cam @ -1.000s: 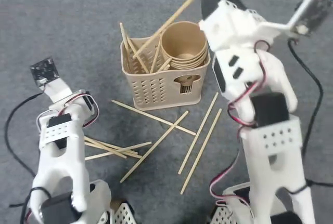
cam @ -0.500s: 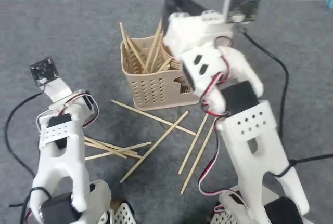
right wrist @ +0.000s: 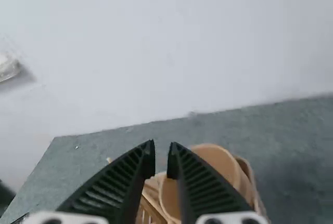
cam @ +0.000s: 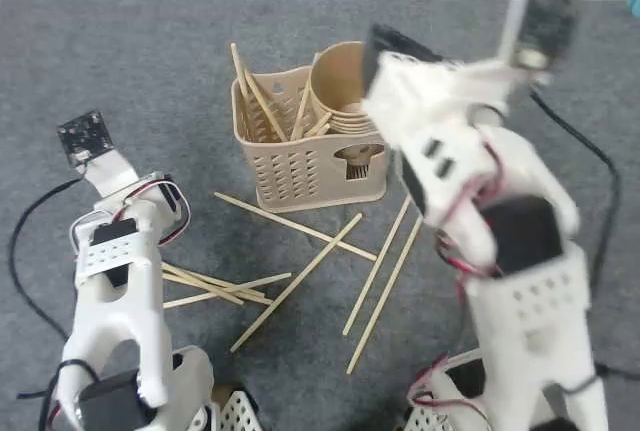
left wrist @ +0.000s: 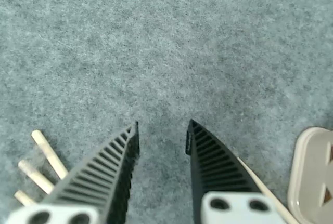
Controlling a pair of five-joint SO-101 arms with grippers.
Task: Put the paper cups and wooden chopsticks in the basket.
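Right arm swung back rightward off the basket (cam: 300,166) at upper centre, paper cups (cam: 340,81) inside it uncovered again, left gripper (left wrist: 162,130) unmoved lower left, half-spread and empty, loose chopsticks (cam: 295,226) scattered mid-frame, right gripper (right wrist: 160,156) above the cups, narrowly parted, empty.

- The table (cam: 150,61) carries a grey, felt-like cover over its whole visible surface.
- The basket (cam: 300,166) stands upright on the cover, about midway between the side edges and closer to the far edge.
- Two crossed chopsticks (cam: 300,227) lie flat just in front of the basket.
- Two parallel chopsticks (cam: 385,251) lie beside them, toward the right edge.
- A chopstick cluster (cam: 225,289) lies toward the left edge.
- The left arm base (cam: 190,386) and the right arm base (cam: 445,406) stand at the near edge.
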